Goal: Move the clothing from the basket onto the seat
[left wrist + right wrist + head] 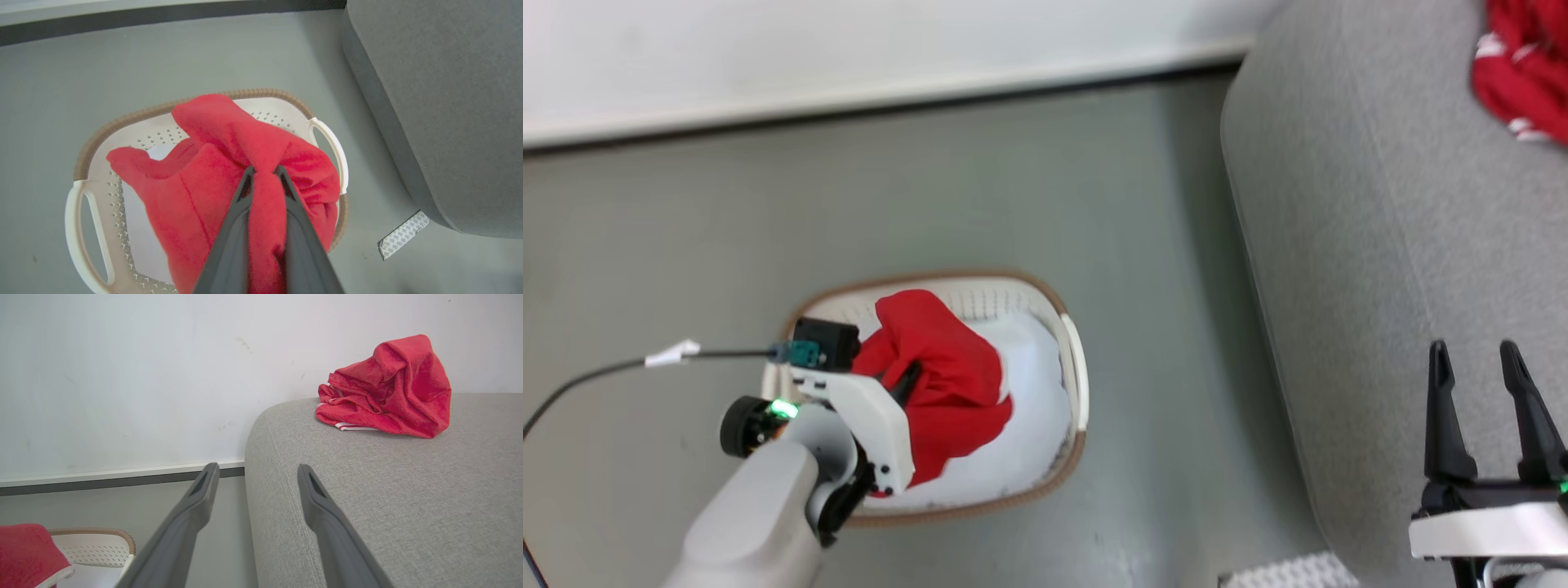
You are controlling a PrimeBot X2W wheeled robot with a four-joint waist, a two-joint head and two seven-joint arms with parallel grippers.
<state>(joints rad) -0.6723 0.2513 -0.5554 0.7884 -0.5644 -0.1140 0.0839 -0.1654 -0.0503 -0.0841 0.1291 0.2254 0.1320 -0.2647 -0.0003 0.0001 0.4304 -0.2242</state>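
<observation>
The cream basket (pixel 1078 367) with its brown rim stands on the grey floor, also seen from above in the left wrist view as basket (pixel 98 147). My left gripper (pixel 264 171) is shut on a red garment (pixel 204 196), pinching a fold of it above the basket; in the head view the red garment (pixel 947 376) hangs over white clothing (pixel 1033 408). The light grey seat (pixel 1388 245) fills the right side. A second red garment (pixel 388 392) lies on the seat (pixel 408 498). My right gripper (pixel 1478 363) is open over the seat's edge, holding nothing.
A white wall with a baseboard (pixel 849 94) runs behind the basket. A black cable with a white tag (pixel 670 354) trails from my left wrist. A patterned white strip (pixel 402 234) lies on the floor by the seat's corner.
</observation>
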